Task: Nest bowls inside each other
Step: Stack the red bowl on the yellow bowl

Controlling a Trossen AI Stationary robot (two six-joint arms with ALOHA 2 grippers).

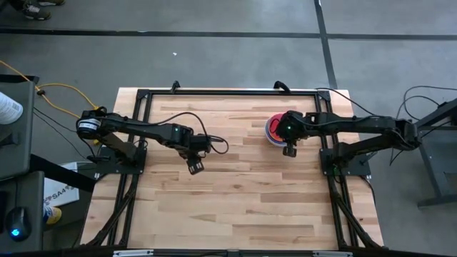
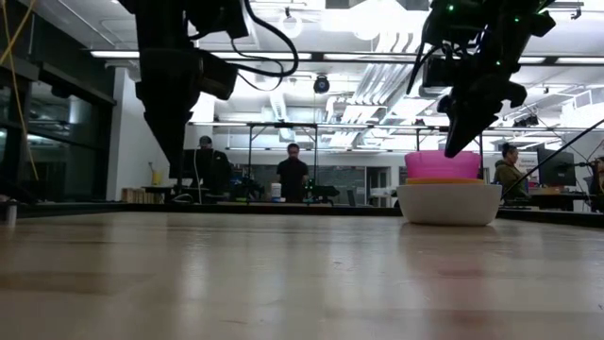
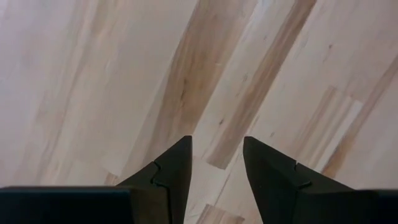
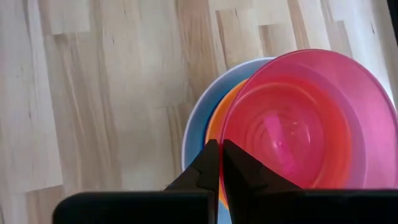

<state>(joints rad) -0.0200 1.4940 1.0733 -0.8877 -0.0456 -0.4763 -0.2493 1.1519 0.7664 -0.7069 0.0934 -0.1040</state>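
Bowls stand nested in one stack [image 1: 273,128] at the table's far right. A white bowl [image 2: 449,203] is outermost. Inside it are a blue rim [image 4: 200,121] and an orange-yellow rim [image 4: 214,124], with a pink-red bowl [image 4: 298,118] held over them by its rim in my right gripper, slightly off-centre. My right gripper [image 4: 221,155] is shut and points steeply down, just over the stack's near rim. My left gripper [image 3: 217,155] hangs open over bare wood at mid-left [image 1: 194,166], with nothing between its fingers. My right gripper's shut fingertips [image 4: 211,158] come from above, slanting down, at the near edge of the stack by the orange-yellow rim. They hold the pink-red bowl by its rim. The stack rests on the table.
A black frame [image 1: 228,93] runs along the table's far side and down both flanks by the arm bases. Bare wooden tabletop [image 1: 235,207] stretches across the middle and near side. People and desks show in the room beyond the far edge [image 2: 293,175].
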